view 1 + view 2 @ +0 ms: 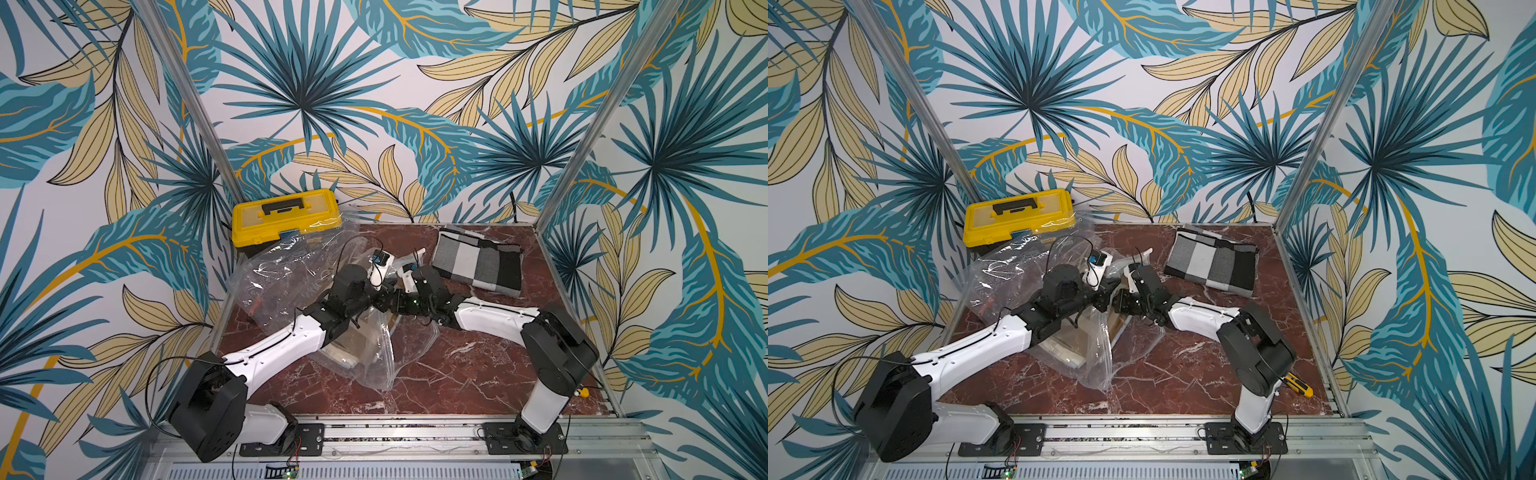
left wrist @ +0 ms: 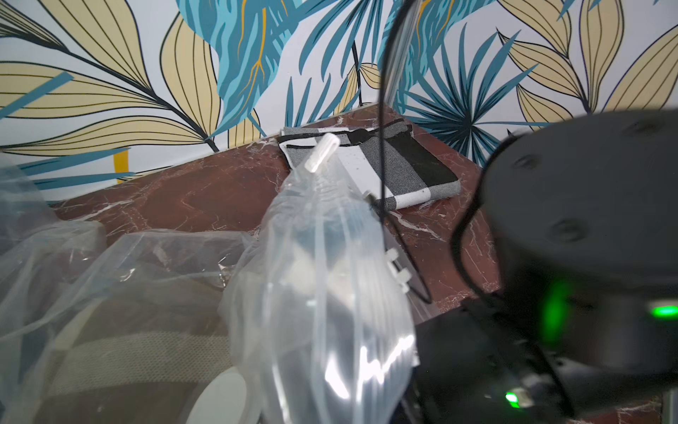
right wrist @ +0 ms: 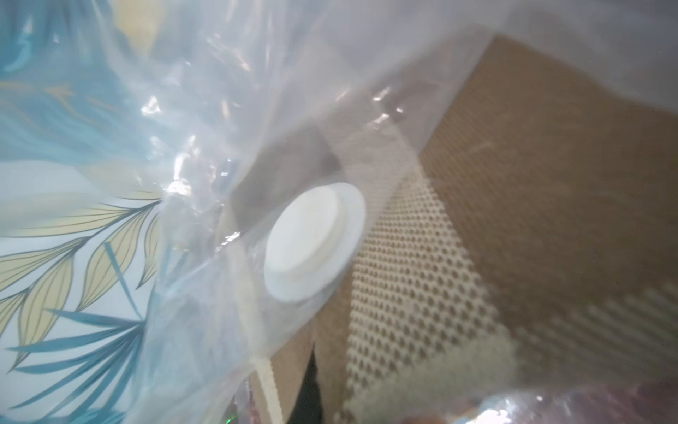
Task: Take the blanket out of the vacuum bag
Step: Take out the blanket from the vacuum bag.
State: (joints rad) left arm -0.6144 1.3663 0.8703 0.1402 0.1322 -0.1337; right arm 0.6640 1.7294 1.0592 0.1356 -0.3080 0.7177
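Looking down on a red marble table (image 1: 457, 374) where two robot arms meet over a clear vacuum bag (image 1: 376, 361). The bag lies in front of the yellow toolbox (image 1: 286, 220), toward the arm bases. A folded tan blanket (image 1: 343, 353) is inside it — so the job looks barely begun, with the blanket yet to be drawn out. From the right wrist, its tan and cream weave shows through the plastic beside the bag's round white valve (image 3: 312, 242).

The left gripper (image 1: 379, 270) is closed and seems to pinch a raised fold of the bag, with the white zip slider (image 2: 321, 152) at the fold's top. The right gripper (image 1: 409, 268), just beside it, is closed too, but plastic hides what it grips, if anything. Whether the zip edge is open cannot be told.

More crumpled plastic (image 1: 282, 266) is heaped against the toolbox's front, and it may be the same bag or another. A checked blanket (image 1: 478, 262) in grey, black and white lies free along the back wall, across the table from the toolbox. A yellow knife (image 1: 1300, 384) sits at the corner diagonally opposite the toolbox. Loose plastic over both wrists looks like the main hindrance — and the arms crowd each other.
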